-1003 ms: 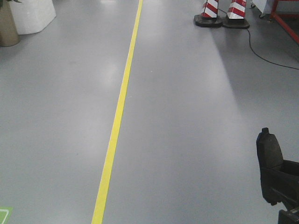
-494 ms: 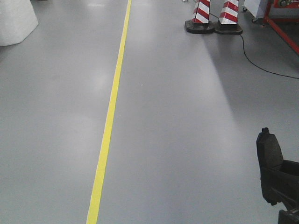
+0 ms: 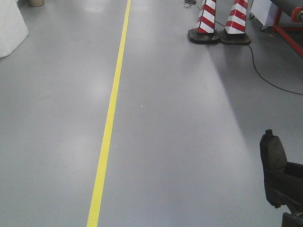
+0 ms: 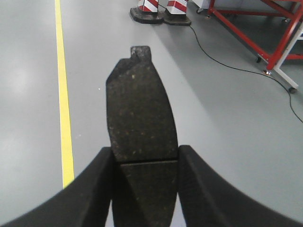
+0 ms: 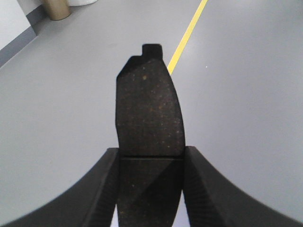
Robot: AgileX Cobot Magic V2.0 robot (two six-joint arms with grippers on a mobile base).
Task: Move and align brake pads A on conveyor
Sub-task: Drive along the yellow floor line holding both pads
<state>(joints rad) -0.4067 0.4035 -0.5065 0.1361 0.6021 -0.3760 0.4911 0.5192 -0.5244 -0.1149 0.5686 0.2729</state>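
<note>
Both wrist views show a brake pad held over grey floor. My left gripper [image 4: 144, 156] is shut on a dark-grey brake pad [image 4: 139, 109] at its groove, and the pad sticks out forward. My right gripper [image 5: 150, 158] is shut the same way on a second brake pad [image 5: 147, 109]. In the front view one held brake pad [image 3: 271, 151] stands upright in a black gripper [image 3: 284, 187] at the lower right edge; it is my right arm. The conveyor's end is in view at the top right.
A yellow floor line [image 3: 111, 113] runs away from me left of centre. Two red-and-white cones [image 3: 204, 23] stand ahead on the right, with a black cable [image 3: 265, 71] trailing from them. A red frame [image 4: 265, 33] stands far right. A white block [image 3: 9, 23] sits far left.
The floor scene has shifted: the cones have grown and come nearer, and the white block has slid towards the left edge. The pad and gripper in the front view keep their place.
</note>
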